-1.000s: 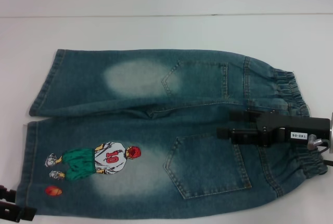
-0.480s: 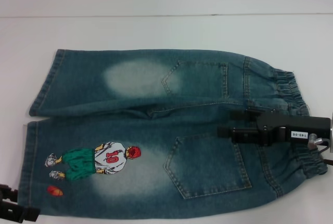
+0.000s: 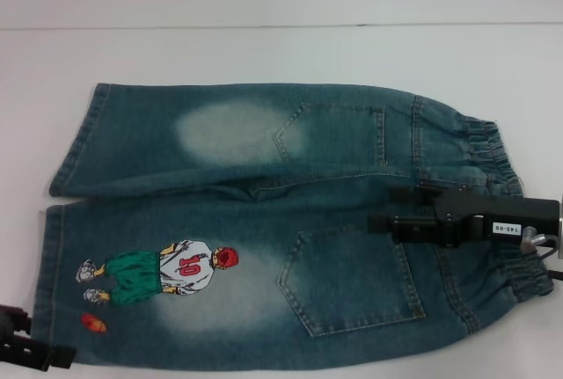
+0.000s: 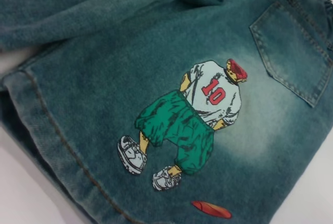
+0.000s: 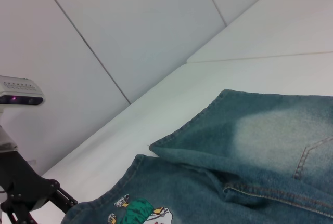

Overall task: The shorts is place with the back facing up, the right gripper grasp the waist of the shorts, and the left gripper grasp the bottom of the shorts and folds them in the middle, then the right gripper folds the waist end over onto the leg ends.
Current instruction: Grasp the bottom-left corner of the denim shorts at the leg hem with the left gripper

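Observation:
The shorts lie flat, back up, with two back pockets and the number 10 footballer print showing; that print fills the left wrist view. The ruffled waist is at the right. The flat leg hems are at the left. My right gripper hovers over the waist end, between the pockets, its fingers apart and holding nothing. My left gripper sits at the near left corner beside the lower leg hem, partly cut off, fingers apart. It also shows in the right wrist view.
The shorts rest on a white table whose far edge meets a pale wall. Bare table runs behind the shorts and to their left. A small grey sensor box with a purple light sits above the left arm.
My left gripper has edged in a little at the near left corner, and the lower leg's near edge has shifted slightly. The right gripper has barely moved.

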